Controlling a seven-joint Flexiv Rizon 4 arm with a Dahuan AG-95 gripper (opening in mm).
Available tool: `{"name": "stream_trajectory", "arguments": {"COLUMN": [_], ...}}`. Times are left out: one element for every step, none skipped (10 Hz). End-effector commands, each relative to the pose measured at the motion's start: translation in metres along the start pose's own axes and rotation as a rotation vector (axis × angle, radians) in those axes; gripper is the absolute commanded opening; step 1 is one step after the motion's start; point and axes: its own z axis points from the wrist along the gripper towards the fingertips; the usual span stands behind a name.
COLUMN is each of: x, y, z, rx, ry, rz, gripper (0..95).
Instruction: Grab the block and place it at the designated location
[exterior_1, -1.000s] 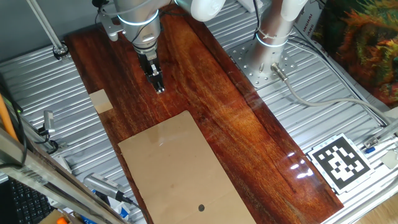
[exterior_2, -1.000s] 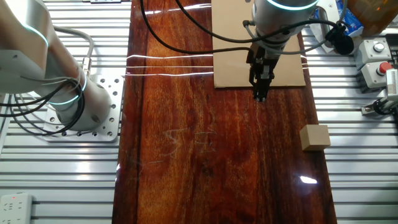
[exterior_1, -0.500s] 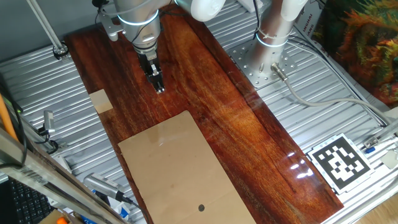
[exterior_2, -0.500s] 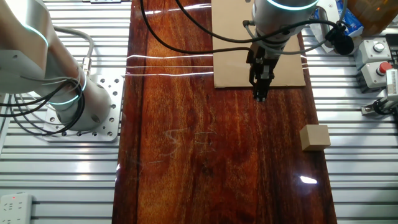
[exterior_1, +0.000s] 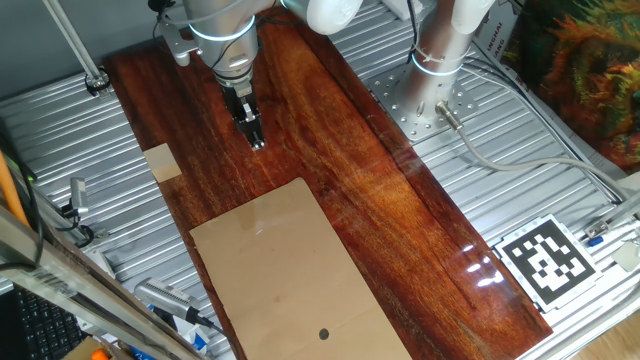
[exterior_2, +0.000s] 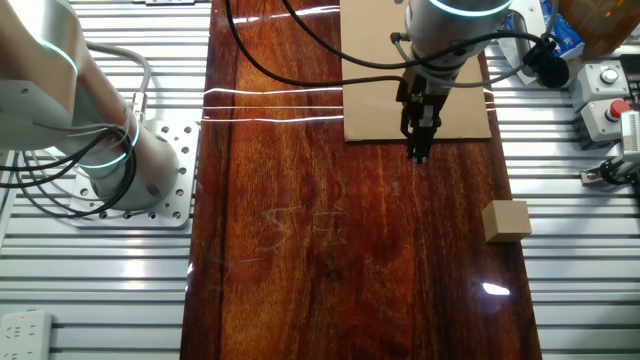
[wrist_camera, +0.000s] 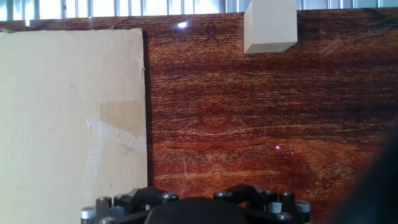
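Hand view: block (wrist_camera: 270, 25) at 1 o'clock, top cut by frame edge. Cardboard sheet (wrist_camera: 68, 118) runs off left and bottom edges; black dot out of frame. Gripper fingertips not seen here. Fixed views: gripper (exterior_1: 256, 138) finger gap too small to tell. Sheet's lower end cropped at 6 o'clock.

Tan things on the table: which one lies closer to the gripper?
The large cardboard sheet; its edge is just by the gripper. The small wooden cube sits farther off at the table edge.
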Motion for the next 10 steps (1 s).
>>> {"name": "stream_trajectory", "arguments": {"x": [0.0000, -0.0004, -0.0004, -0.0004, -0.0004, -0.0001, 0.0001, 0.0001, 0.0001, 0.0001], "y": [0.0001, 0.0012, 0.0012, 0.0012, 0.0012, 0.0012, 0.0013, 0.0013, 0.0013, 0.0013], "z": [-0.0001, 0.0003, 0.0003, 0.0004, 0.0004, 0.0005, 0.0003, 0.0003, 0.0003, 0.0003], "rx": [0.000, 0.015, -0.001, 0.010, 0.012, 0.019, 0.027, 0.024, 0.027, 0.038], "ry": [0.001, -0.003, 0.004, 0.008, 0.013, 0.022, 0.021, 0.026, 0.031, 0.037], "rz": [0.000, 0.003, 0.024, 0.011, 0.008, 0.007, -0.002, -0.001, 0.003, 0.012], "gripper": [95.0, 0.0, 0.0, 0.0, 0.0, 0.0, 0.0, 0.0, 0.0, 0.0]}}
